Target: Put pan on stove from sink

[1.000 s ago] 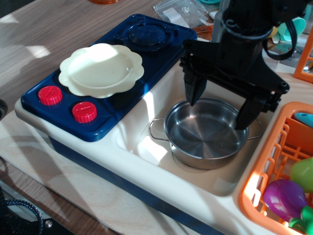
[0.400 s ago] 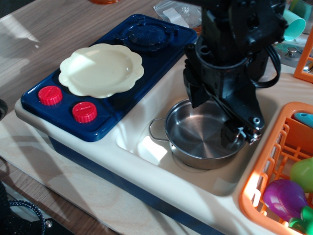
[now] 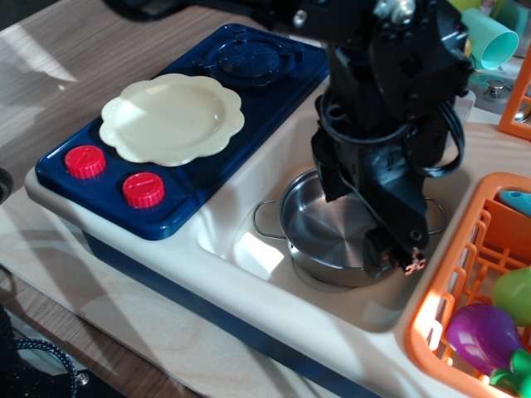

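the table (image 3: 75, 41) carries the toy kitchen block, with the stove (image 3: 191, 124) on one side and the sink (image 3: 249, 224) set beside it. the pan (image 3: 319, 228) sits flat on the sink floor, not yet lifted, one wire handle (image 3: 265, 220) showing toward the stove. a cream plate (image 3: 172, 118) lies over the near burner, so only the far burner (image 3: 247, 56) is bare; an orange dish rack (image 3: 465, 282) flanks the sink's other side.

my worry, as a judgement: the pan's wall is shiny and thin, so a pinch on it could slip and drop the pan back, or tip it as it clears the sink wall. swinging low toward the stove, the pan could knock the plate, and setting it down there would leave it rocking on the plate's rim.

my arm comes straight down over the sink, wrist twisted so the claw (image 3: 358, 217) runs diagonally across the pan. the claw is spread open: one finger (image 3: 332, 176) hangs by the pan's far rim, the other reaches the near rim. whether either touches metal i cannot tell.
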`<state>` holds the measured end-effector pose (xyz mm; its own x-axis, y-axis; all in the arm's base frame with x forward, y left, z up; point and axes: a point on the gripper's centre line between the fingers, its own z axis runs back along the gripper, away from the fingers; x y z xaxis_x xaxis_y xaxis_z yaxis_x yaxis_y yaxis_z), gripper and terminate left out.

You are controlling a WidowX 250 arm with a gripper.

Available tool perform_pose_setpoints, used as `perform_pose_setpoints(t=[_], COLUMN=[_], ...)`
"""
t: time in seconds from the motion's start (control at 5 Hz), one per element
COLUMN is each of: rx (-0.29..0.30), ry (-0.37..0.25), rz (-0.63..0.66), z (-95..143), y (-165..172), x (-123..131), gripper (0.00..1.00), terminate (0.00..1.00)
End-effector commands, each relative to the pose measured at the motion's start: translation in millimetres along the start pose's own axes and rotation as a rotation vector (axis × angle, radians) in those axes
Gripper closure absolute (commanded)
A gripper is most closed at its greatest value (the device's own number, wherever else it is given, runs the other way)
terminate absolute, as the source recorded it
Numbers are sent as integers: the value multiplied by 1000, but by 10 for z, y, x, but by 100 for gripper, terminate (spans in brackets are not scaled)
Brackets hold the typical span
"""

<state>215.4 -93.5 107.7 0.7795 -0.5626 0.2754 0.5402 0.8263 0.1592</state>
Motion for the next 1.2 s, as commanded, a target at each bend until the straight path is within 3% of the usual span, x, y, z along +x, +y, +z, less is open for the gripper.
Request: perform_pose_setpoints(t=[0.0, 0.8, 1.0], rx=[-6, -42, -49], ry=[-52, -171, -173], rz=[-49, -87, -79], z=[-23, -460, -481], y=[65, 109, 109], x=[-82, -127, -119], gripper=[0, 0, 100], terminate=[0, 0, 0])
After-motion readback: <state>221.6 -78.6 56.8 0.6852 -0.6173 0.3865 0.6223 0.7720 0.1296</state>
